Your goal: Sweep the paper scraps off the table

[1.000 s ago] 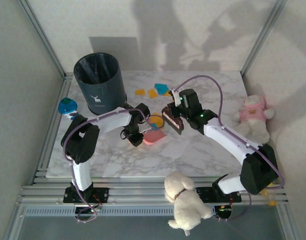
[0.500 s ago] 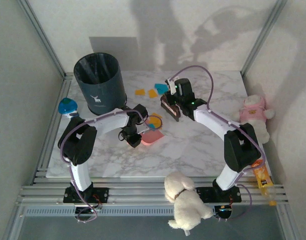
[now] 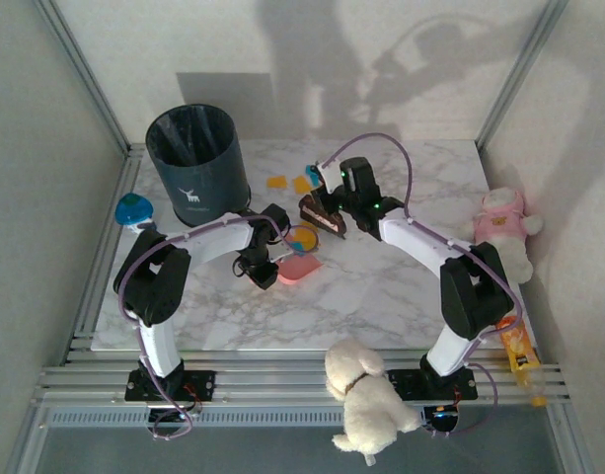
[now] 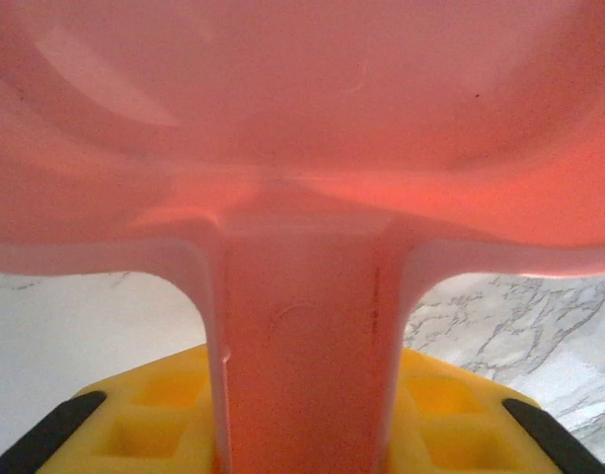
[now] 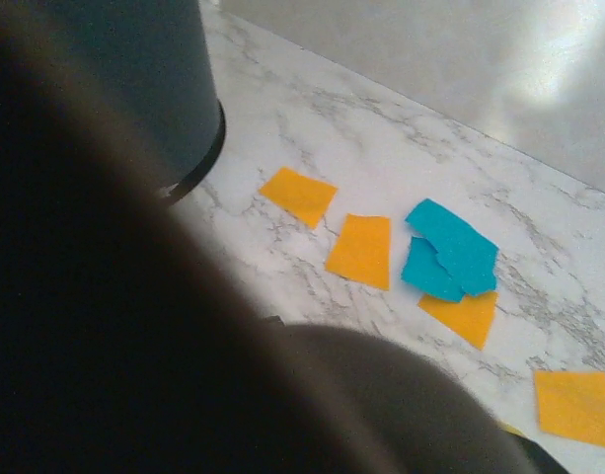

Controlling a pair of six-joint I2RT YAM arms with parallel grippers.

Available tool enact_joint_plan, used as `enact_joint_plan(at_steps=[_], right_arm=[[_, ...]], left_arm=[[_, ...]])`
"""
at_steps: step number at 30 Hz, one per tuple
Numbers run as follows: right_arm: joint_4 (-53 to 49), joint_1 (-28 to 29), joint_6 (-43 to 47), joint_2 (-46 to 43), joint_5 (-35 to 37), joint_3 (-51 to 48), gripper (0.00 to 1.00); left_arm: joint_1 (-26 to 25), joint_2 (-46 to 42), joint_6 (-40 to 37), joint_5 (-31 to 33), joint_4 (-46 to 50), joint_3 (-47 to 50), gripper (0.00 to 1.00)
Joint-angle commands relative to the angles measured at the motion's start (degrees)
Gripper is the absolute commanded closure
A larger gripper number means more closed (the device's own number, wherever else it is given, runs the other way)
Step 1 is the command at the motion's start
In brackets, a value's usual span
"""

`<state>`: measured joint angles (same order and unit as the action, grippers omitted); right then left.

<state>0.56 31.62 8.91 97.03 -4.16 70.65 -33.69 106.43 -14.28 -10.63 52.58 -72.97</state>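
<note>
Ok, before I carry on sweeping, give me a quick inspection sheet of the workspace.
Surface: marble table, no spill seen.
Job's things: paper scraps, orange and teal, loose beside the bin.
Clutter: blue-green toy, pink plush and white plush at the edges.
Grippers: left gripper shut on the pink dustpan handle; right gripper holds a dark brush.
Cables: purple cable loops above the right arm.
Surroundings: metal rail frame, plain walls.
</note>
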Motion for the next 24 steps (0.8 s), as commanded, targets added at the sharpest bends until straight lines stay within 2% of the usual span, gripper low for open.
enact_joint_plan(at_steps=[1, 10, 24], right_arm=[[-4.8, 1.2, 0.6, -2.3, -0.9, -3.0, 1.00], [-7.4, 2.3, -3.1, -7.1, 0.0, -7.1, 1.00], [-5.8, 3.6, -12.1, -10.5, -3.4, -8.5, 1.00]], left_arm=[[0.7, 0.6, 1.0, 2.2, 1.9, -0.2, 1.00], [0.7, 1.6, 0.8, 2.1, 2.2, -1.0, 1.00], [0.2, 2.6, -0.2, 1.2, 2.3, -2.5, 1.00]])
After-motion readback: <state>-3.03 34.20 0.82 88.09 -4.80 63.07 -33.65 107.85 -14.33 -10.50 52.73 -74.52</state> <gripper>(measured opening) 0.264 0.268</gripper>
